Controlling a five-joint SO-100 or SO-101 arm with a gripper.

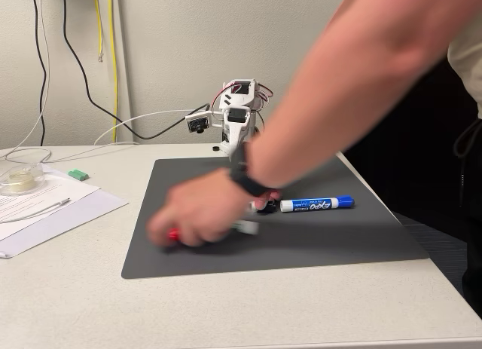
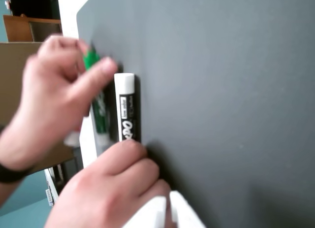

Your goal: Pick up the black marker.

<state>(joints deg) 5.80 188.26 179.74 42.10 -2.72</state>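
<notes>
Black marker (image 2: 128, 110) flat on grey mat (image 2: 226, 90) beside green marker (image 2: 98, 107), under 2 hands (image 2: 54, 105), just ahead of pincer (image 2: 167, 211); jaw state unclear.

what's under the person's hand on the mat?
In the fixed view the hand covers markers on the mat: a red tip and a black cap stick out. The barrels underneath are hidden. The blue marker lies uncovered beside it.

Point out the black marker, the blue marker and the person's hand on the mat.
black marker (image 2: 128, 112), wrist view, on the white barrel's label print.
blue marker (image 1: 316, 204), fixed view, on the middle of its barrel.
person's hand (image 1: 197, 213), fixed view, on the back of the hand.
</notes>
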